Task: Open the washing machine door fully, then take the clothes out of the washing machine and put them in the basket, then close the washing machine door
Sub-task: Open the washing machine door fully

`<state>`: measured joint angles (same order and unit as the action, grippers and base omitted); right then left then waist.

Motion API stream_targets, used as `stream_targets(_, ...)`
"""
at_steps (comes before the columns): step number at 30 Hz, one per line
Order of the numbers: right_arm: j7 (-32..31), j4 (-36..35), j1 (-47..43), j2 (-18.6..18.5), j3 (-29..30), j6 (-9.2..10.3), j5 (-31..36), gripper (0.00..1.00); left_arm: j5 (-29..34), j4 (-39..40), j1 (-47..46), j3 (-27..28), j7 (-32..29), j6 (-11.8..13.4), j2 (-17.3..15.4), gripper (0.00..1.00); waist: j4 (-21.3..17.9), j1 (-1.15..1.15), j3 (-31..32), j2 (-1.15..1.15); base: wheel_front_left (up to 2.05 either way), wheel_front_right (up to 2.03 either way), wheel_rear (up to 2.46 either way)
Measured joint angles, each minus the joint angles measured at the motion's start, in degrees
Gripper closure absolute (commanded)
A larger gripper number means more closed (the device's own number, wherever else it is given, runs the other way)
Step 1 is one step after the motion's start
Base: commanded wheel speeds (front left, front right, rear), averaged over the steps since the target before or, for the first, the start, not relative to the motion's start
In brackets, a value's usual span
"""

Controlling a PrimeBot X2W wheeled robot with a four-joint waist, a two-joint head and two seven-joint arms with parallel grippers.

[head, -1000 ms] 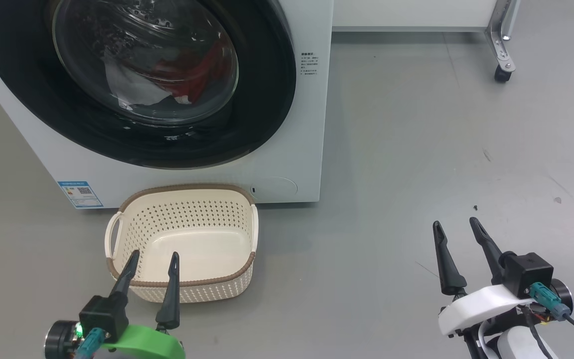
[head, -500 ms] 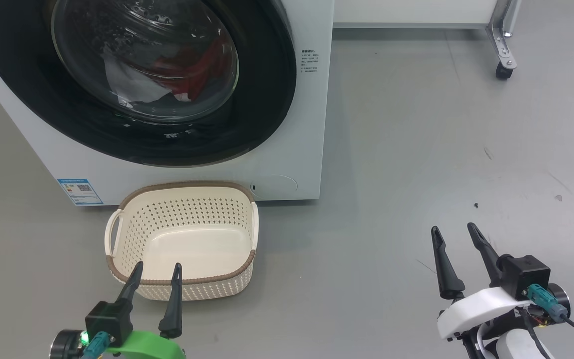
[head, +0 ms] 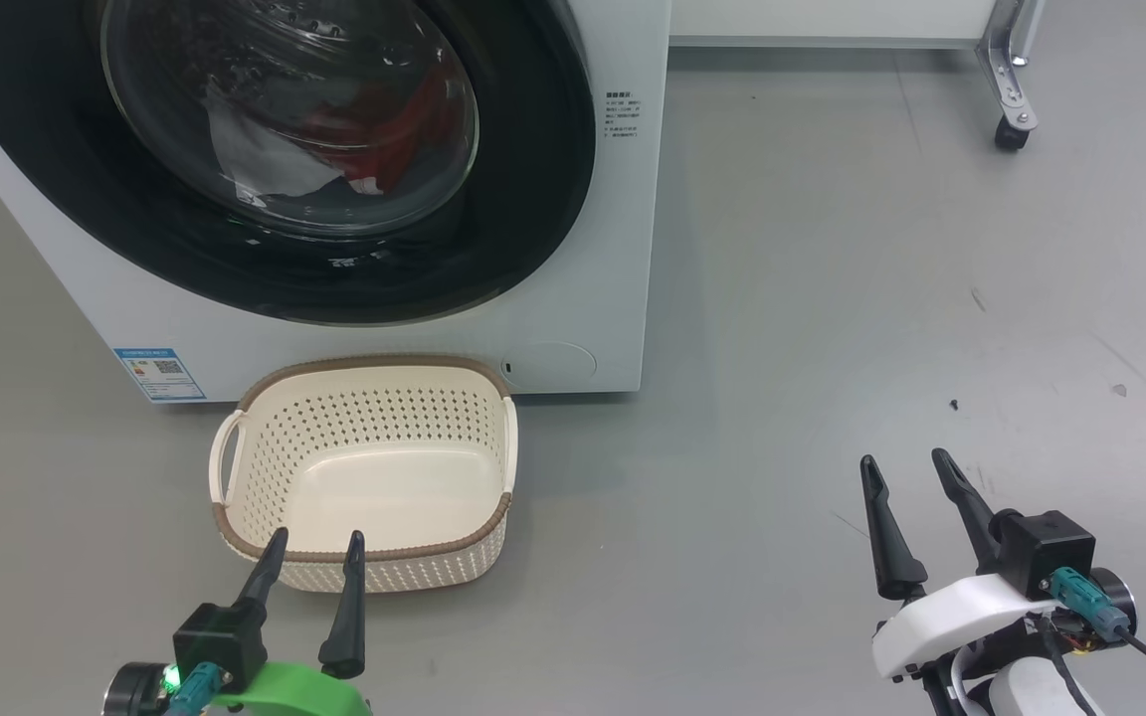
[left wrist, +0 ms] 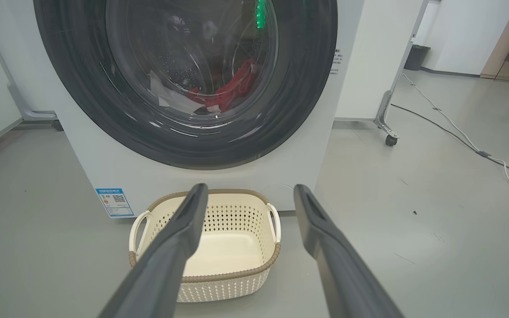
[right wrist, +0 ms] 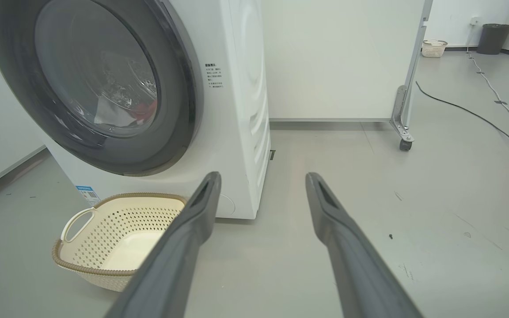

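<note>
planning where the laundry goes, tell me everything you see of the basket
The basket is cream plastic, rounded rectangular, with perforated walls, a brown woven-look rim and a loop handle on each side. It stands upright and empty on the grey floor, close before the washing machine; whether they touch is unclear.

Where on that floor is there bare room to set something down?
Widest free patch: floor right of the washing machine, bordered by the caster behind and the right gripper in front. A narrower strip left of the basket. Crowded: the basket close under the shut washing machine door, left gripper before it.
</note>
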<state>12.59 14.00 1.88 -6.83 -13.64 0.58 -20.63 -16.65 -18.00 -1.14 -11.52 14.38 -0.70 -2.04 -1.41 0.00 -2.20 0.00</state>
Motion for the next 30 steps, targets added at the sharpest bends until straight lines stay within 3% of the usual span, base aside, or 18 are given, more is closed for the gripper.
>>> stream_targets(5, 0.0, 0.2, 0.0, 0.0, 0.0, 0.0, 0.0, 0.0, 0.0, 0.0, -0.1, -0.1, 0.0, 0.5, 0.0, 0.0, 0.2, 0.0, -0.3, 0.0, 0.0, 0.0, 0.0)
stream_targets(6, 0.0, 0.2, 0.1, 0.0, 0.0, -0.01, 0.0, 0.27, -0.1, 0.0, -0.1, -0.2, 0.0, 0.5, 0.0, 0.0, 0.2, 0.0, -0.4, 0.0, 0.0, 0.0, 0.0)
stream_targets(7, 0.0, 0.2, 0.1, 0.0, 0.0, -0.01, 0.0, 0.65, -0.3, 0.0, -0.1, -0.4, 0.0, 0.5, 0.0, 0.0, 0.3, 0.0, -0.5, 0.0, 0.0, 0.0, 0.0)
stream_targets(9, 0.0, 0.1, 0.1, 0.0, 0.1, 0.0, 0.0, 1.0, -0.5, 0.0, -0.4, -0.8, 0.0, 0.5, 0.0, 0.0, 0.5, 0.0, -0.9, 0.0, 0.0, 0.0, 0.0)
stream_targets(19, 0.2, -2.2, 3.0, 0.1, 1.2, -0.66, -1.6, 1.0, -0.5, 0.8, -2.5, -1.1, 0.0, 0.5, 0.0, 0.0, 1.7, 0.0, -4.2, 0.0, 0.0, 0.0, 0.0)
stream_targets(30, -1.9, -5.0, 10.3, 2.0, 6.4, -3.97, -13.3, 1.0, -0.5, 2.9, -6.6, -2.3, 0.0, 0.5, 0.0, 0.0, 3.5, 0.0, -10.1, 0.0, 0.0, 0.0, 0.0)
